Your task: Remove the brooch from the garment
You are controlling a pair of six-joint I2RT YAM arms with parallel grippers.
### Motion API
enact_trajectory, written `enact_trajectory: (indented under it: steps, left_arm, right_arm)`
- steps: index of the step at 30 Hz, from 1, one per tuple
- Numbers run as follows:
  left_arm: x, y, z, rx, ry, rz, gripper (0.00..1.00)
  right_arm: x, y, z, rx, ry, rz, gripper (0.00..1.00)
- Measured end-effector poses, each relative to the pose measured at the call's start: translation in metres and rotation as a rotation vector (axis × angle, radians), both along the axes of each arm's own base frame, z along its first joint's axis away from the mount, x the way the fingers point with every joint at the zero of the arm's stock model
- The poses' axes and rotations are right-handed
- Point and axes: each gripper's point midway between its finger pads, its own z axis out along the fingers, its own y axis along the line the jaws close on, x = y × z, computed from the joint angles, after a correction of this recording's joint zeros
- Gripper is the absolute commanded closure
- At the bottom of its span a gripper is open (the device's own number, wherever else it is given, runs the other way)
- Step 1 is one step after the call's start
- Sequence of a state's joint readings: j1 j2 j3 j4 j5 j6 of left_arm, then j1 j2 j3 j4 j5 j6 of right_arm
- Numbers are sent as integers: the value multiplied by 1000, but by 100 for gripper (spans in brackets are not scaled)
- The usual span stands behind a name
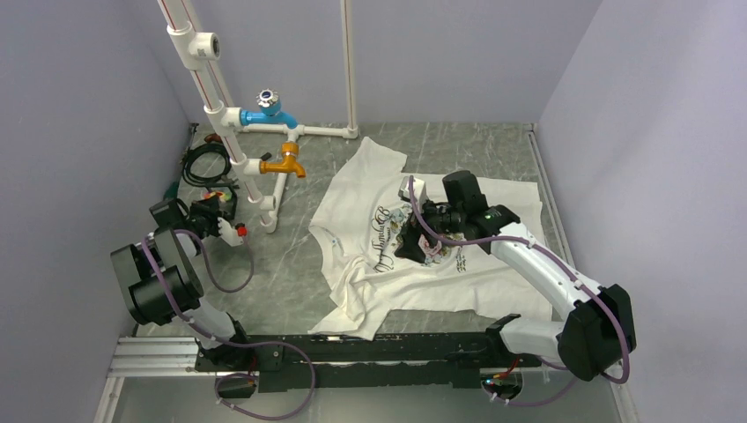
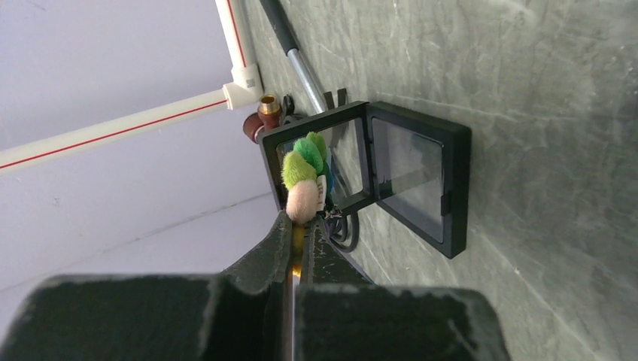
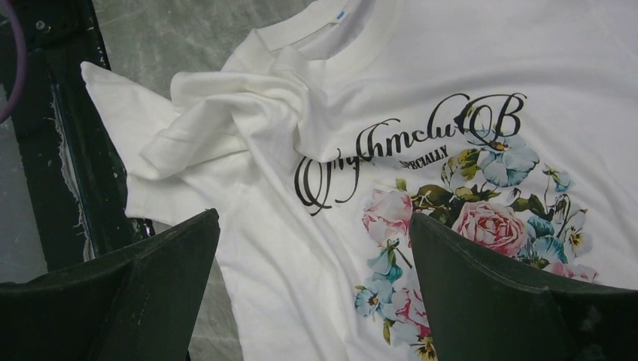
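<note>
The left jaws were closed on the brooch (image 2: pixel 305 177), of which green and peach-pink fuzzy parts showed; it was held well apart from the garment, just in front of an open black hinged case (image 2: pixel 451 188) on the tabletop (image 2: pixel 542 113). The garment (image 1: pixel 370 189) lay print-up and partly rumpled further right. The right jaws stood wide open above its floral print (image 3: pixel 489 218), gripping nothing

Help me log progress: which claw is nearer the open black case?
Left. The left claw, shut on the brooch, hangs right beside the black case; the right claw is open over the garment, across the table.
</note>
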State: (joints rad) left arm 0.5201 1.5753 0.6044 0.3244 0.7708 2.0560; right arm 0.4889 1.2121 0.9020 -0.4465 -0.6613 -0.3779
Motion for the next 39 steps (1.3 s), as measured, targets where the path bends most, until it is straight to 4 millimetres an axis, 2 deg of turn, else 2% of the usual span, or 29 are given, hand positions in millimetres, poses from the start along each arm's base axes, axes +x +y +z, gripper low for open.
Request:
enact_trajectory:
  steps: [7,13,16,20,26,33,39]
  left_arm:
    - [-1,-2,-11,-5,37,4,100]
    - [5,7,-23,1,70,35,100]
    - [11,12,-20,11,64,44,100]
    - [16,16,-16,15,71,45,89]
    - [11,14,-25,-16,157,42,81]
    - [-2,12,-39,-60,279,56,44]
    - [-7,11,-40,-79,331,61,21]
  right_arm:
    - [2,-8,-3,-9,15,-16,0]
    - [2,-9,-2,-3,20,-15,0]
    - [2,-9,-3,-3,25,-14,0]
    - [2,-8,-8,-9,38,-11,0]
    - [2,-8,-14,-21,52,-7,0]
    - [3,-8,-19,-29,67,-6,0]
    - [3,-8,-20,-29,74,-5,0]
